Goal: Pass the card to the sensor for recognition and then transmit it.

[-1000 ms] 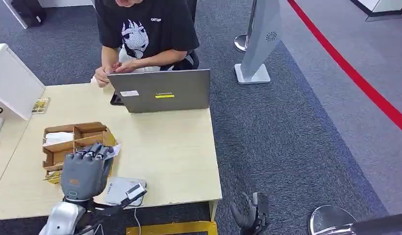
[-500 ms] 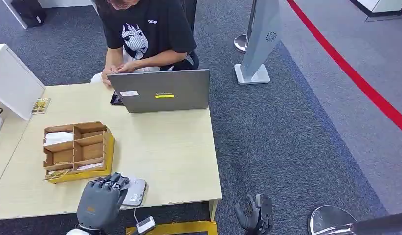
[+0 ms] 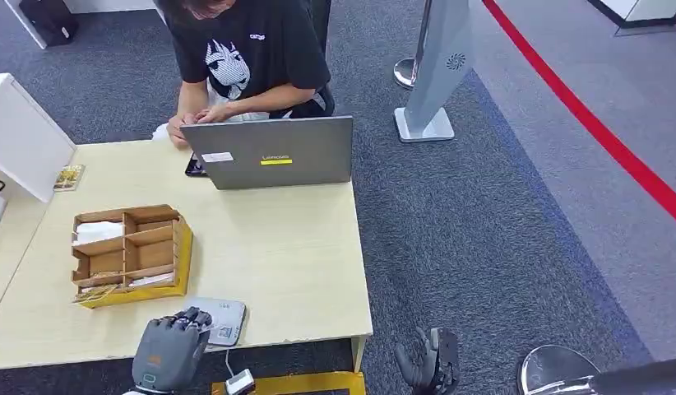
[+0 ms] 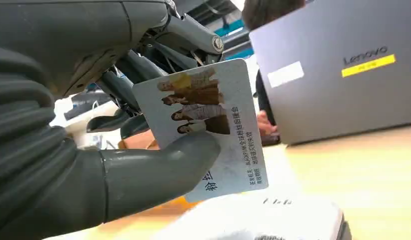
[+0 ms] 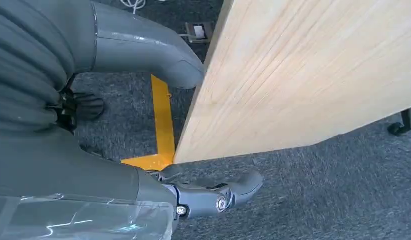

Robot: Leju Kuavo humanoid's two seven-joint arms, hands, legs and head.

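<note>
Left hand sits at the bottom left of the head view, thumb and fingers pinching a white photo card right over the grey card sensor at the worktop's near edge. Right hand hangs low beside the worktop, fingers loosely apart, holding nothing. Further up: a cardboard divider box, then a grey laptop with a person behind it.

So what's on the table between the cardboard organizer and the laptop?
Nothing: the head view shows bare tabletop between the cardboard organizer and the laptop.
</note>
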